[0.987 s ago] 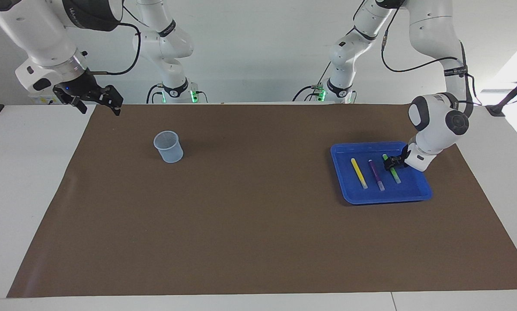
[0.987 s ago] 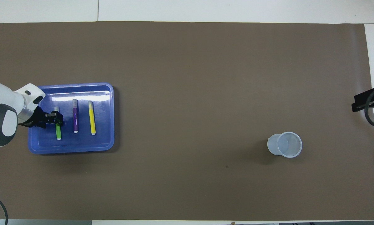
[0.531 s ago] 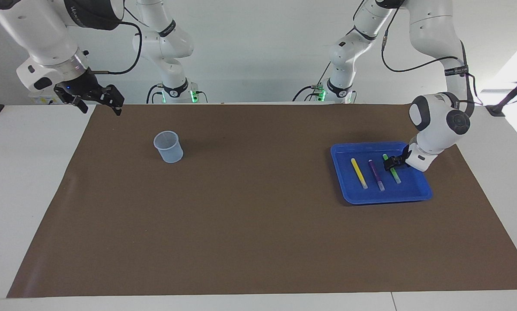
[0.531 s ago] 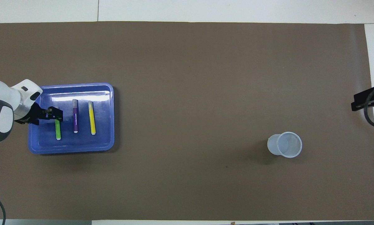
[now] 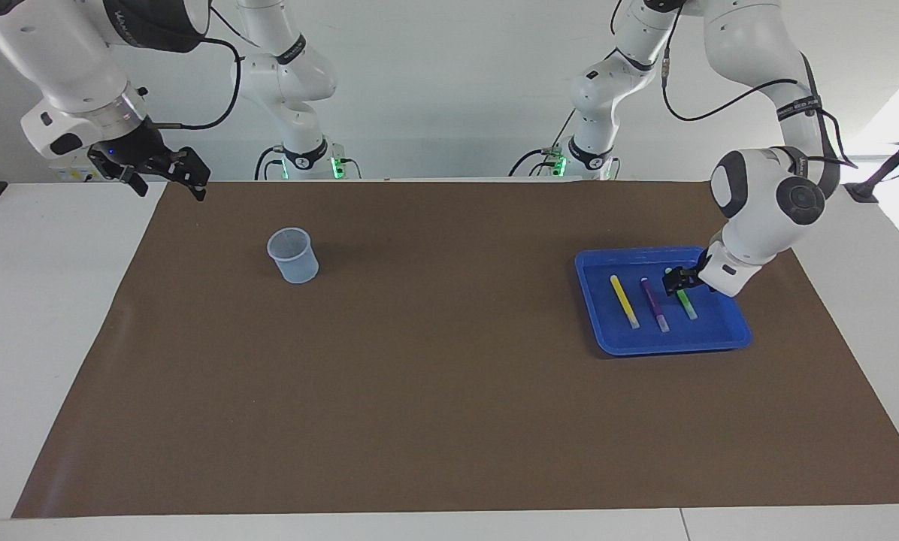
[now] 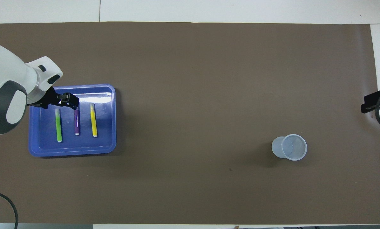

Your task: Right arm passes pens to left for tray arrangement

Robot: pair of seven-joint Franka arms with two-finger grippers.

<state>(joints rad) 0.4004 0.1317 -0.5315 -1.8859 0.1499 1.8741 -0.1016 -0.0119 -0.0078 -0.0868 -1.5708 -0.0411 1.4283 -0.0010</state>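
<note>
The blue tray (image 5: pixel 731 338) (image 6: pixel 72 152) lies toward the left arm's end of the table. Three pens lie side by side in it: yellow (image 5: pixel 624 300) (image 6: pixel 93 121), purple (image 5: pixel 654 302) (image 6: pixel 77 124) and green (image 5: pixel 688 305) (image 6: pixel 58 125). My left gripper (image 5: pixel 679 282) (image 6: pixel 70 100) hangs open a little above the tray, over the green and purple pens, holding nothing. The right gripper (image 5: pixel 173 188) (image 6: pixel 369 106) waits open and empty, up over the middle of the mat's edge at the right arm's end.
A small translucent cup (image 5: pixel 293 255) (image 6: pixel 290 147) stands upright on the brown mat (image 5: pixel 434 376) toward the right arm's end. White table surface borders the mat on three sides.
My left gripper has lifted off the green pen, which now lies free in the tray. The right gripper has barely shifted.
</note>
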